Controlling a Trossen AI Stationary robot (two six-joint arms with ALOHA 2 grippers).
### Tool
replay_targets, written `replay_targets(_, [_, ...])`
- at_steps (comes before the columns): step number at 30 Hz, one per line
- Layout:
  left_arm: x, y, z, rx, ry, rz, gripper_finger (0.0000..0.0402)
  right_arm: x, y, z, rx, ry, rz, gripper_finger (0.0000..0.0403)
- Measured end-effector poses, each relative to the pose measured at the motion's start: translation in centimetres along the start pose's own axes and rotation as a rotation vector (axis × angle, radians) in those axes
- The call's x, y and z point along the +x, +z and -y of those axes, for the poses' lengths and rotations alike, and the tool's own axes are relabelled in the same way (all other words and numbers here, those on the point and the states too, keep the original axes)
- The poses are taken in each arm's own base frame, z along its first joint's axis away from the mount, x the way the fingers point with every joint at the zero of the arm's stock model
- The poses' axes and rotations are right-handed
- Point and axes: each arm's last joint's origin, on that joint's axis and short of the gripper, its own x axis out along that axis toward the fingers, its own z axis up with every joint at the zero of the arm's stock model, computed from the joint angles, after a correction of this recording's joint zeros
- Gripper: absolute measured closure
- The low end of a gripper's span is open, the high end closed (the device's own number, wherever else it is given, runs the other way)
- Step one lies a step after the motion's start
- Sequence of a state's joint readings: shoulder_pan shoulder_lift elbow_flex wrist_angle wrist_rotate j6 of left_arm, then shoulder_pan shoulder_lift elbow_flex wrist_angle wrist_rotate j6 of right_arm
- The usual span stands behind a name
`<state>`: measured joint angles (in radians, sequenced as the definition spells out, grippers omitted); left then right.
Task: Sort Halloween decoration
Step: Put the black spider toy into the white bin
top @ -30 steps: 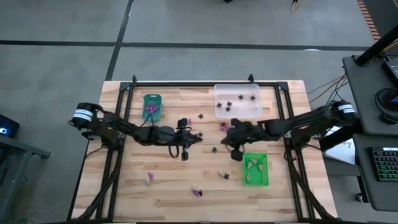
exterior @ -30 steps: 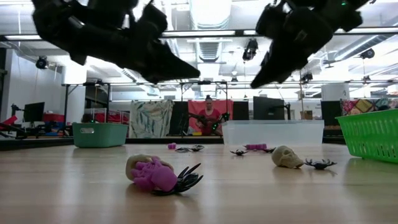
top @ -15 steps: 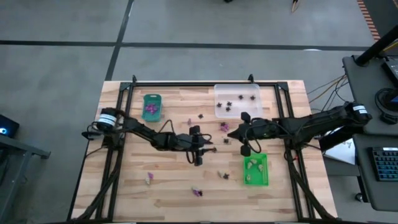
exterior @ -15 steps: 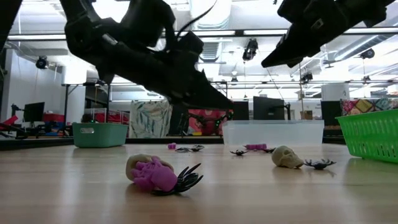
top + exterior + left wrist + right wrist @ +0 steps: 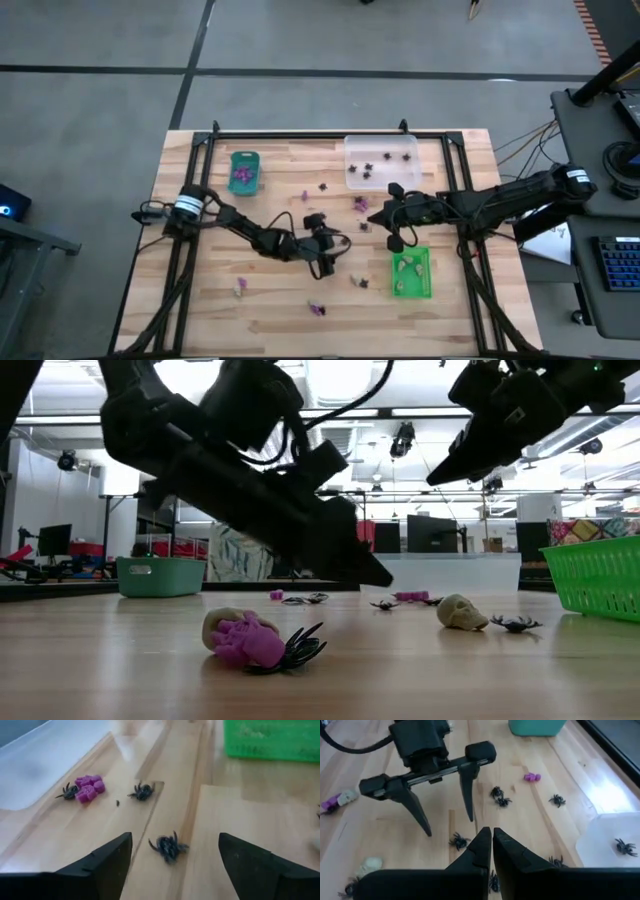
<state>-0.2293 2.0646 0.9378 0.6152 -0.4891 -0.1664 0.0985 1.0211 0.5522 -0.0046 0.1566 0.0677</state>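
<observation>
- Left wrist view: my left gripper (image 5: pixel 172 852), fingers spread wide, now brackets a black spider (image 5: pixel 168 847) on the table (image 5: pixel 240 820), having come down over the last second.
- Grabbing it is likely next; the clear tray (image 5: pixel 381 162) holds black ones.
- My right gripper (image 5: pixel 492 851), pinched empty, hovers near the green tray (image 5: pixel 411 274).

The tabletop (image 5: pixel 200 300) is looking like pale wood planks, smooth with a soft shine. The teal tray (image 5: pixel 160 576) and the green basket (image 5: pixel 598 574) are looking like plastic. The clear tray (image 5: pixel 382 160) is looking cloudy and smooth. The black spider (image 5: pixel 168 847) is looking like shiny plastic. The left hand (image 5: pixel 440 806) is showing matt black fingers (image 5: pixel 469 790).
</observation>
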Motion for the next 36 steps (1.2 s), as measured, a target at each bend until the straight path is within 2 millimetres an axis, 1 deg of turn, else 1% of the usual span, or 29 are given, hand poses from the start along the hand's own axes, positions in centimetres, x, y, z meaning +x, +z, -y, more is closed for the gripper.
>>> replay_targets(4, [1.2,-0.7,0.4,-0.012,0.019,-0.018,0.0123,0.2,0.0,0.0,0.003,0.000,0.006,0.0394])
replay_targets(8, [1.9,-1.0,0.7,-0.010,0.060,-0.010,0.0129,0.5,0.0,-0.1,0.012,0.001,0.009,0.0394])
replay_targets(17, [2.0,-1.3,0.6,-0.018,0.069,-0.019,0.0133,0.5,0.1,-0.1,0.013,0.001,0.020,0.0394])
replay_targets(27, [2.8,-2.4,0.8,-0.131,0.086,0.013,0.0172,0.5,0.1,-0.1,0.012,0.000,0.020,0.0394])
replay_targets(32, [2.8,-2.5,0.8,-0.133,0.095,0.012,0.0186,0.5,0.1,-0.1,0.009,0.000,0.020,0.0394])
replay_targets(36, [2.9,-2.5,0.8,-0.133,0.096,0.011,0.0204,0.5,0.1,-0.1,0.002,0.000,0.020,0.0394])
